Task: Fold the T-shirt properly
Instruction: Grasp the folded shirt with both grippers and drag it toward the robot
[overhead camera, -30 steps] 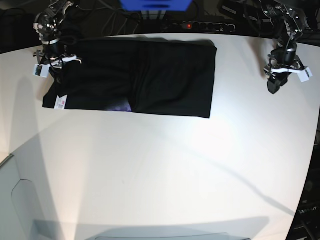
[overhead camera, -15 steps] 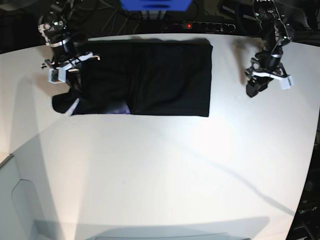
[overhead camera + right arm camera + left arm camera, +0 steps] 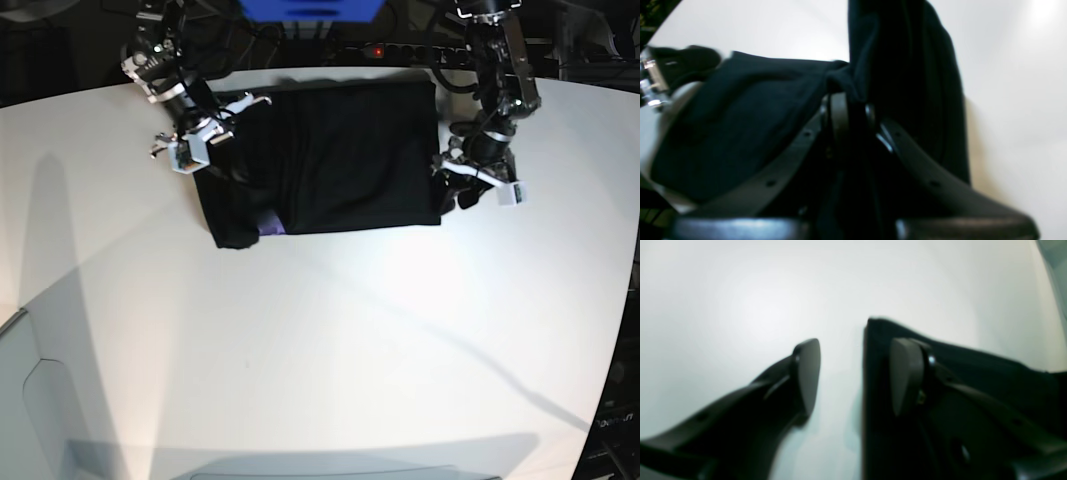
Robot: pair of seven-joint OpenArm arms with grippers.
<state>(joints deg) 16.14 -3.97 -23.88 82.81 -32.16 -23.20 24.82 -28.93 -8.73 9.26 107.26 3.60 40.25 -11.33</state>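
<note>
No readable writing anywhere, just a sliver of purple print (image 3: pixel 267 222) peeking out along the lower edge of the T-shirt (image 3: pixel 340 160), around 7 o'clock on the cloth. The shirt is lying folded at the far side of the white table (image 3: pixel 330 350), up near 12 o'clock in the base view. The right gripper (image 3: pixel 205 150) is reaching in from the 10 o'clock corner with its arm angling down over the shirt's edge, and in its wrist view the jaws are pinched together on a bunch of black fabric, with the cloth draping up and away from the fingers (image 3: pixel 840 120). The left gripper (image 3: pixel 452 185) is coming down from 1 o'clock, wrist bent so the fingers are pointing at the shirt's other side edge. Its jaws are standing apart: one finger (image 3: pixel 806 373) is sitting over bare table, the other over the black cloth, with the shirt's edge running between them. It's blurry, so I can't really say whether that finger is touching the fabric.
</note>
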